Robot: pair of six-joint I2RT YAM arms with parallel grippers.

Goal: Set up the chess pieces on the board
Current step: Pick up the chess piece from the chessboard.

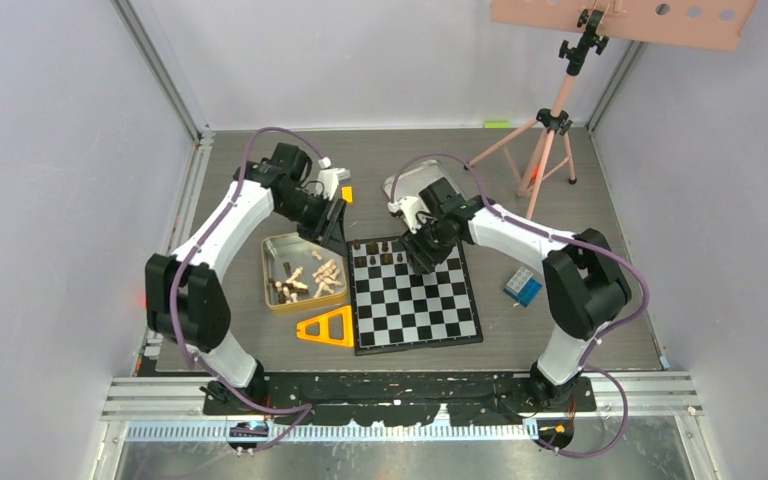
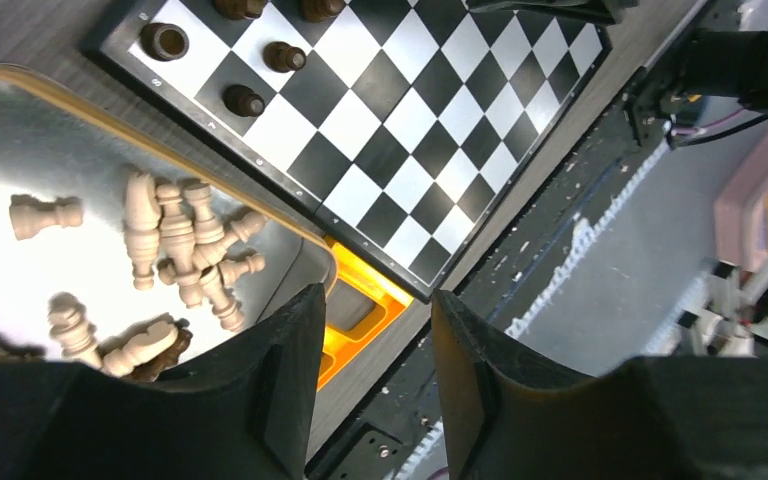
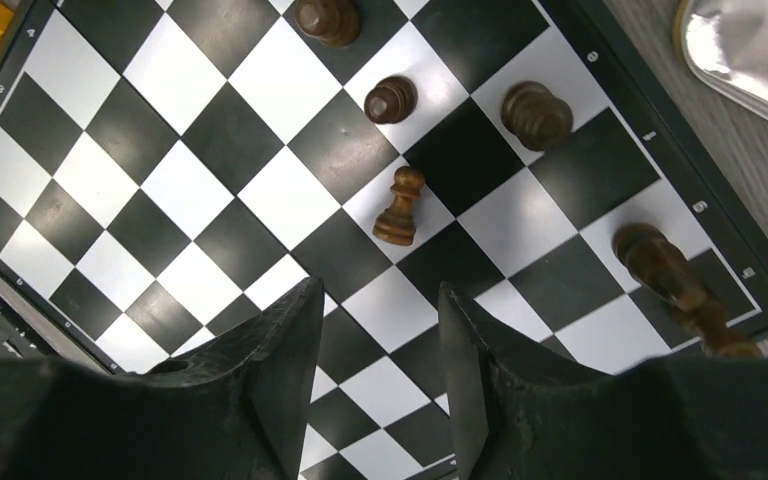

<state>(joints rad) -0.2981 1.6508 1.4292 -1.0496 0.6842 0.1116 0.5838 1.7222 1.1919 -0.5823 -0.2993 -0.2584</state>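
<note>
The black-and-white board [image 1: 415,305] lies in front of both arms. Several dark chess pieces [image 1: 380,250] stand along its far rows. In the right wrist view a dark pawn [image 3: 400,205] shows its whole side on the board [image 3: 200,150], just ahead of my open right gripper [image 3: 380,290], which holds nothing. Other dark pieces [image 3: 536,115] stand beyond it. My right gripper [image 1: 422,255] hovers over the board's far part. My left gripper [image 1: 332,225] hangs open and empty [image 2: 378,300] over the gold tin's corner, near the pale pieces [image 2: 185,240].
The gold tin [image 1: 272,248], left of the board, holds several loose pale and dark pieces [image 1: 310,278]. An orange triangular block [image 1: 328,328] lies at the board's near left corner. A silver lid [image 1: 405,185] is behind the board, a blue box [image 1: 523,286] on the right, and a tripod [image 1: 550,130] at the back right.
</note>
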